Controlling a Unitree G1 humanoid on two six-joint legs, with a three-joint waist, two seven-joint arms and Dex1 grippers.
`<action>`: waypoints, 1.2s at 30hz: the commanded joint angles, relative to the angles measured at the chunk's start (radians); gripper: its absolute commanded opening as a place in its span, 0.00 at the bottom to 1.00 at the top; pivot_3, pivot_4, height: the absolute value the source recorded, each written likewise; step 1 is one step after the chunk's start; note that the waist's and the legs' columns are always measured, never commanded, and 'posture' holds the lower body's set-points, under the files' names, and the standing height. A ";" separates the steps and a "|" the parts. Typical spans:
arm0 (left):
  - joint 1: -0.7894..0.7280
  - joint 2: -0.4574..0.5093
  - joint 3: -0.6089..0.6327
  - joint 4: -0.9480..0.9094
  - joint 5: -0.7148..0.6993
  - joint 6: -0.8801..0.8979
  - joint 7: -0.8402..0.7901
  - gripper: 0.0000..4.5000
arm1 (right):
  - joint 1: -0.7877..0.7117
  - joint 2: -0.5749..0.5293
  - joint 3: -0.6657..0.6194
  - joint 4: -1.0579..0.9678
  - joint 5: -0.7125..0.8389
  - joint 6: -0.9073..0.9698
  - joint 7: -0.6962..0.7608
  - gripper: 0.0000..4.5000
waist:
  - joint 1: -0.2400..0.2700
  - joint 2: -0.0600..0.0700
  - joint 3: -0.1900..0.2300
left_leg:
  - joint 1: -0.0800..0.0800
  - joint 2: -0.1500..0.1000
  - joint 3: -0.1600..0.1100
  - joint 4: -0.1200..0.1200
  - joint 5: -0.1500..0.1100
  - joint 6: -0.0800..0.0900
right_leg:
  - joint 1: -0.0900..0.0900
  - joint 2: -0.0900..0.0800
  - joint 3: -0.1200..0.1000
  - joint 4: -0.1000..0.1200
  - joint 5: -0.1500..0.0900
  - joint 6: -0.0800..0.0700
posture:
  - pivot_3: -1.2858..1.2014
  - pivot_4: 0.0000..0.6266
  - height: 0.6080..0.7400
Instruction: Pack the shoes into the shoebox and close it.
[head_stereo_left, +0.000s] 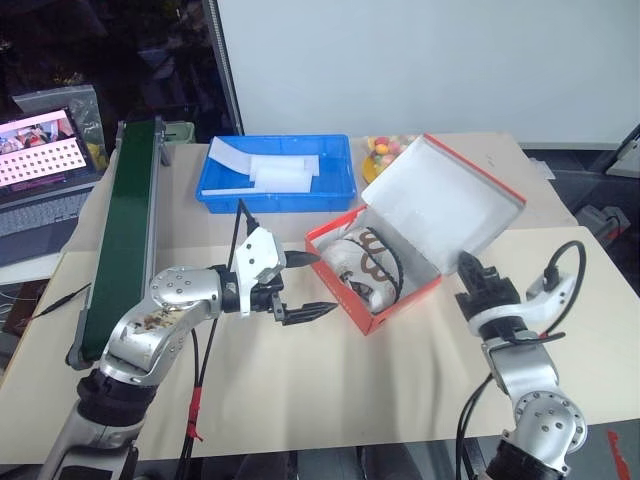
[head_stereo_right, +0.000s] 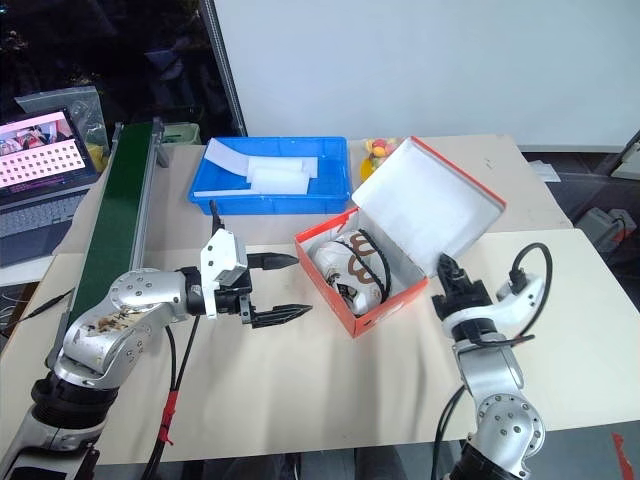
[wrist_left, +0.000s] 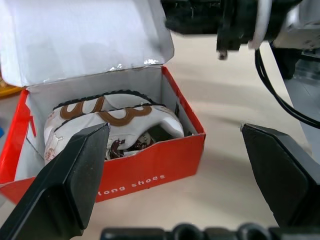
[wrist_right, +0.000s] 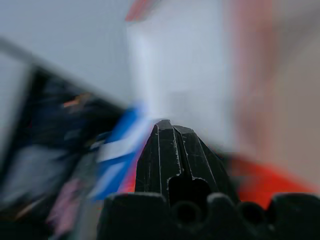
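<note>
Left pincer (head_stereo_left: 300, 285) hangs with fingers spread wide just left of the shoebox (head_stereo_left: 395, 300); right pincer (head_stereo_left: 470, 268), fingers pressed together, sits by its raised lid; shoes (head_stereo_left: 365, 262) lie inside the shoebox on the surface (head_stereo_left: 330, 380).

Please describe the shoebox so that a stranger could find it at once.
On the beige table, look just in front of the blue tray. The shoebox stands there, red-orange outside and white inside, its lid raised, with white shoes in it.
</note>
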 joint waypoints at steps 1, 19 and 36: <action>-0.019 -0.001 0.010 -0.017 0.005 -0.020 -0.003 1.00 | 0.014 -0.082 -0.001 -0.009 0.055 -0.017 -0.010 0.00 | 0.007 0.000 0.000 | 0.000 0.000 0.000 0.000 0.000 0.000 | 0.000 0.000 0.000 0.000 0.000 0.000 | 0.52 0.24 0.88; -0.020 0.005 0.027 -0.036 -0.002 -0.002 0.019 1.00 | 0.007 -0.585 0.116 0.375 -0.245 0.188 -0.196 0.00 | 0.013 0.000 0.000 | -0.002 0.000 0.002 0.001 0.000 0.000 | 0.001 -0.001 0.000 -0.002 0.000 0.000 | 0.52 0.24 0.88; -0.032 0.002 0.028 -0.074 -0.010 0.026 0.057 1.00 | -0.621 -0.476 -0.290 1.420 -0.128 -0.087 0.121 0.00 | 0.010 0.000 0.000 | -0.006 0.000 0.002 0.004 0.001 0.001 | 0.002 -0.001 -0.001 -0.002 0.001 0.001 | 0.52 0.24 0.88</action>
